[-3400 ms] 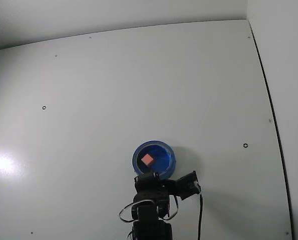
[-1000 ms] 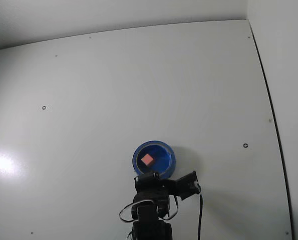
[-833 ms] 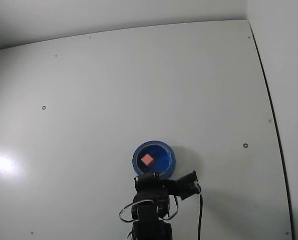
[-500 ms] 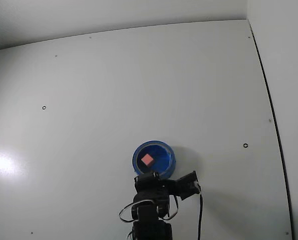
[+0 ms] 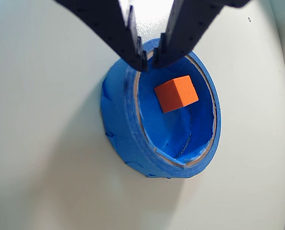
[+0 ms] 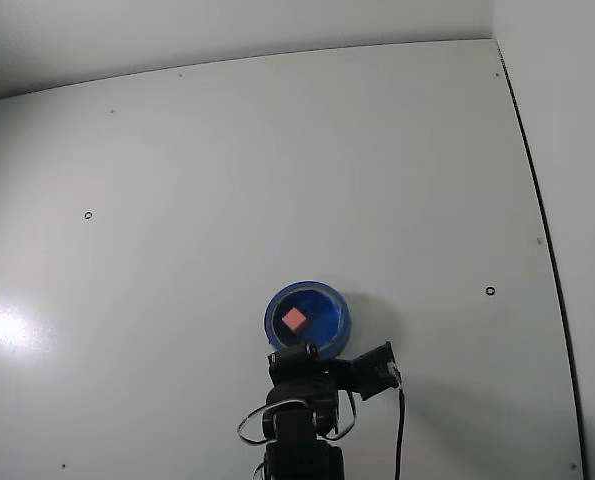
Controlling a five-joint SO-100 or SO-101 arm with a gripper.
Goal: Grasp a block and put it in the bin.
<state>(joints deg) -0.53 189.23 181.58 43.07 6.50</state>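
Observation:
The block (image 5: 176, 93) appears orange in the wrist view and lies inside the blue bin (image 5: 117, 125), touching no finger. My gripper (image 5: 150, 61) reaches in from the top of that view. Its black fingers (image 5: 128, 33) taper to tips that almost meet over the bin's far rim, and nothing is between them. In the fixed view the block (image 6: 295, 319) is a small pink square in the bin (image 6: 341, 325), and the folded arm (image 6: 302, 400) sits just below the bin at the bottom edge.
White tabletop (image 6: 277, 180) spreads around the bin, marked by a few small dark holes (image 6: 490, 291). A wall edge runs along the right side (image 6: 547, 250). A black cable (image 6: 399, 430) hangs beside the arm.

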